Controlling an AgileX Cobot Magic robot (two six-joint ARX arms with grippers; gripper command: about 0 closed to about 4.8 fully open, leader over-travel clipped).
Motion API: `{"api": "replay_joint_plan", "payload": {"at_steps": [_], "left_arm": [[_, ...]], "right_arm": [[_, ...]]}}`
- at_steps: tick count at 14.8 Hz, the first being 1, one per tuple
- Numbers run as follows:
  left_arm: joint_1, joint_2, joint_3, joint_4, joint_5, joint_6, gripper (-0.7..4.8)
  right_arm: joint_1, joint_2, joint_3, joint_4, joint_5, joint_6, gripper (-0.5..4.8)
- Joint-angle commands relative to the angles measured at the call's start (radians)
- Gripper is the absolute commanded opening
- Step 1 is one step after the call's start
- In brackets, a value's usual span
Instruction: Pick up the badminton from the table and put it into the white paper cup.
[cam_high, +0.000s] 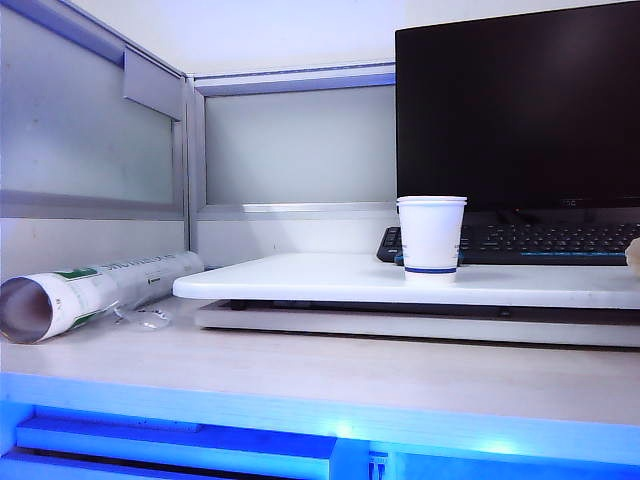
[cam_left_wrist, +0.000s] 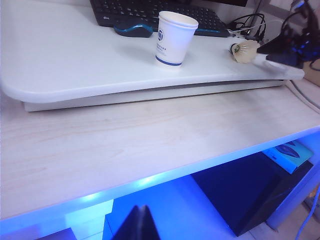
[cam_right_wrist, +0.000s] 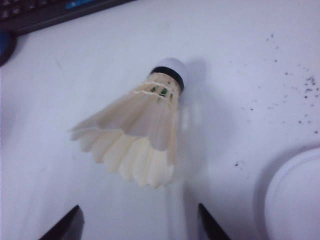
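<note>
The badminton (cam_right_wrist: 135, 135) lies on its side on the white table (cam_right_wrist: 260, 60), its feather skirt towards my right gripper (cam_right_wrist: 140, 227). That gripper is open, one dark fingertip (cam_right_wrist: 70, 227) on either side just short of the feathers, and holds nothing. From the left wrist view the badminton (cam_left_wrist: 245, 51) rests near the table's end, right of the upright white paper cup (cam_left_wrist: 175, 37), with the right gripper's dark body (cam_left_wrist: 285, 47) beside it. The cup (cam_high: 430, 237) stands on the table (cam_high: 300, 278). My left gripper (cam_left_wrist: 141, 222) is shut and empty, higher than the table top.
A black keyboard (cam_high: 540, 240) and monitor (cam_high: 515, 100) sit behind the cup, with a dark mouse (cam_left_wrist: 132, 30) and cables (cam_left_wrist: 247, 22) nearby. A rolled paper tube (cam_high: 90, 290) lies on the desk at the left. A white rounded object (cam_right_wrist: 295, 200) is near the right gripper.
</note>
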Motion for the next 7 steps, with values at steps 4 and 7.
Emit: {"api": "replay_joint_plan", "payload": {"at_steps": [4, 7], "left_arm": [[0.001, 0.000, -0.002, -0.019, 0.001, 0.001, -0.04], [0.001, 0.000, -0.002, -0.019, 0.001, 0.001, -0.04]], "right_arm": [[0.001, 0.079, 0.005, 0.142, 0.002, 0.000, 2.92], [0.001, 0.126, 0.006, 0.211, 0.003, 0.000, 2.11]]}}
